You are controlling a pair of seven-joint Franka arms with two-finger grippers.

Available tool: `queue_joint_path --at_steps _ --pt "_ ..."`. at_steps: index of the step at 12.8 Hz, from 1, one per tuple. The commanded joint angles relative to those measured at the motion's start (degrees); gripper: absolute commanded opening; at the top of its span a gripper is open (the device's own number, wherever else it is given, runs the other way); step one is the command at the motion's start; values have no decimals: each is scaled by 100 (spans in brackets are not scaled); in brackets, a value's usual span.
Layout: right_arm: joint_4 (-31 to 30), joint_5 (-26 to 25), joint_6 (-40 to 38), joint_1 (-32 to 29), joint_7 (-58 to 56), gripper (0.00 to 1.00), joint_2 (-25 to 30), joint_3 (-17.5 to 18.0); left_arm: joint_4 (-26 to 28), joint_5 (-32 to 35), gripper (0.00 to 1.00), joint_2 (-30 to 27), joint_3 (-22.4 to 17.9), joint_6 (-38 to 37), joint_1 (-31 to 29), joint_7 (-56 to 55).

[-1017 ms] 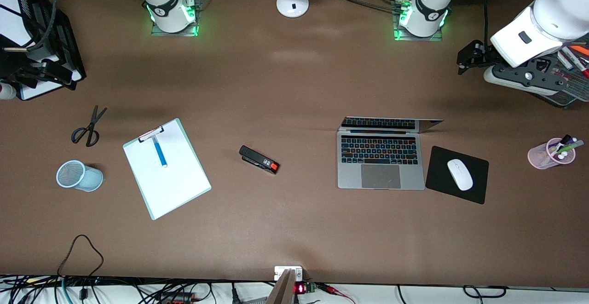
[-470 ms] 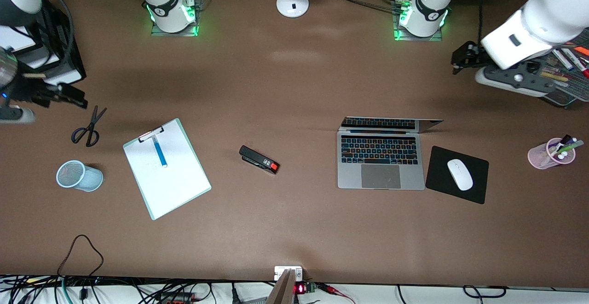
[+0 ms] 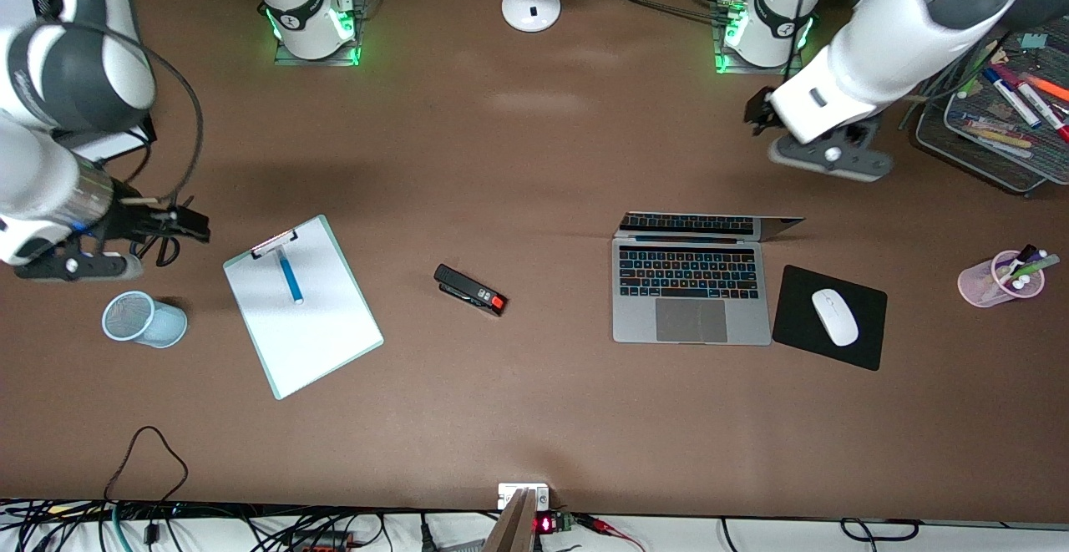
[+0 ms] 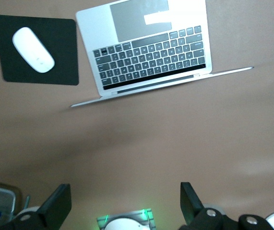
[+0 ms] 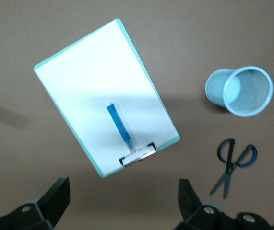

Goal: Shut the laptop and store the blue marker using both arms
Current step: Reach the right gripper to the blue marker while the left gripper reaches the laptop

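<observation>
Laptop (image 3: 691, 283) sat open toward the left arm's end of the table; mouse (image 3: 834, 316) lay on a pad (image 3: 800, 336) just beside it, cup (image 3: 999, 278) of markers farther toward that end; stapler (image 3: 470, 289) lay mid-table; marker (image 3: 290, 276) lay on the clipboard (image 3: 302, 316) toward the right arm's end, its tip near the clip (image 3: 274, 243); mesh cup (image 3: 144, 319) lay tipped beside the clipboard, nearer the camera than the scissors (image 5: 232, 165); lamp base (image 3: 531, 6) stood between the arm bases.

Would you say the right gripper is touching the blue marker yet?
Apart. The right wrist view shows the blue marker lying on the clipboard, with the open right gripper clear of it.
</observation>
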State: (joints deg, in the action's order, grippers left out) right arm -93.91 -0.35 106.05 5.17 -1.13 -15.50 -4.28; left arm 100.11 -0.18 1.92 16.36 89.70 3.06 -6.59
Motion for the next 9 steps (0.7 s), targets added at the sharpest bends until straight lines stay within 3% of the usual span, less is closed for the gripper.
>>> queue_joint_path --at_steps 1,3,9 --pt "119 -61 328 37 -124 100 -453 -11 665 -26 100 45 112 791 -33 -61" --pt "119 -61 557 106 -124 100 -699 -3 966 -26 100 176 121 1382 -24 -70" --pt "66 -70 1252 257 -994 100 -1367 -11 923 -35 100 1028 113 2041 -112 -553"
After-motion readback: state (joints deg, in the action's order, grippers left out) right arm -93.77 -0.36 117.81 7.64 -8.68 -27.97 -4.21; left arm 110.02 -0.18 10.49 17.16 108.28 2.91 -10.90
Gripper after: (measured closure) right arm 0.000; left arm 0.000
